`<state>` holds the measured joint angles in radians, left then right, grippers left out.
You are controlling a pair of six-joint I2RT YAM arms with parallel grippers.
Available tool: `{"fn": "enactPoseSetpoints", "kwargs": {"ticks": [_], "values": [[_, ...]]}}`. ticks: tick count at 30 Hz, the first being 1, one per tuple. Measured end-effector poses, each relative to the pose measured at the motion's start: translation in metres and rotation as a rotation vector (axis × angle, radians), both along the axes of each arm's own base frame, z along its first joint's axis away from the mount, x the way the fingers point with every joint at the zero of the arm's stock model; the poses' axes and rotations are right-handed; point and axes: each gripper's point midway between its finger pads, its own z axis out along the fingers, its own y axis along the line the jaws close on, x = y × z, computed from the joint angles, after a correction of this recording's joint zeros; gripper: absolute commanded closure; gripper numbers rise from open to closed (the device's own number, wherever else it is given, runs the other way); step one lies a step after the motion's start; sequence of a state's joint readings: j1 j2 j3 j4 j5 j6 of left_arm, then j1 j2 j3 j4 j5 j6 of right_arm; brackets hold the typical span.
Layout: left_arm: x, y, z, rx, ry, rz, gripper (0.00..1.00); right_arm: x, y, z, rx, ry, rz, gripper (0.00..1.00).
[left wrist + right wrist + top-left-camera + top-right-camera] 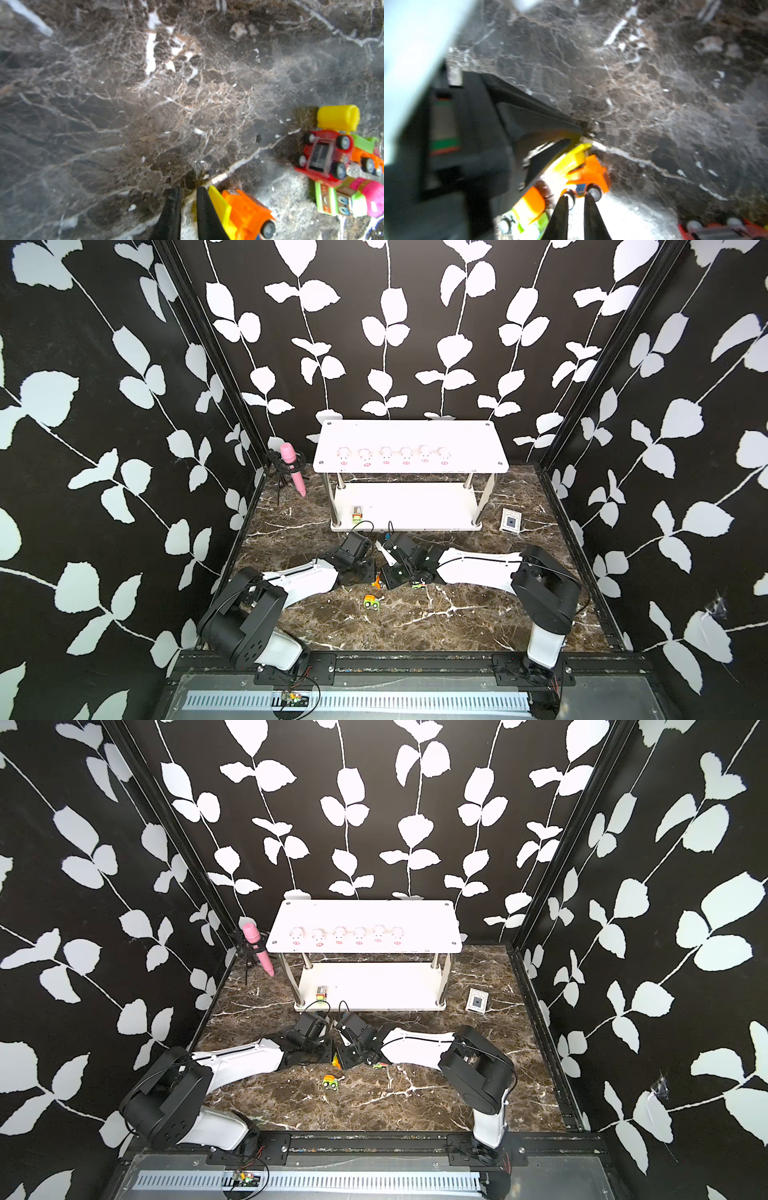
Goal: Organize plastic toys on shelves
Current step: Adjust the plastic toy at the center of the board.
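Both the left hand (pixel 188 207) and the right hand (pixel 576 212), barely parted and empty, crowd the orange truck (pixel 245 212) on the table (pixel 145 124) before the shelves (pixel 415 506), so they may collide or shove it aside.

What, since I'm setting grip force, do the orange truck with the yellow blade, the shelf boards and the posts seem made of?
Orange truck: glossy moulded plastic, by its saturated colour and highlights. Shelf boards: smooth white, plastic or coated board; cannot tell which. Posts: polished metal, by their mirror shine.
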<state>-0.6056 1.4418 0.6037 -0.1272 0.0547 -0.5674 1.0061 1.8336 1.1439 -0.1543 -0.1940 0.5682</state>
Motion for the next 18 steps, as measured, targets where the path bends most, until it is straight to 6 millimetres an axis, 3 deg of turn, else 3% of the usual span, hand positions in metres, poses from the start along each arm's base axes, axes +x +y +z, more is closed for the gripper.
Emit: {"fn": "enactPoseSetpoints", "kwargs": {"ticks": [18], "values": [[0.000, 0.003, 0.000, 0.003, -0.010, 0.014, 0.81, -0.003, -0.001, -0.009, -0.020, 0.019, 0.005, 0.80]]}}
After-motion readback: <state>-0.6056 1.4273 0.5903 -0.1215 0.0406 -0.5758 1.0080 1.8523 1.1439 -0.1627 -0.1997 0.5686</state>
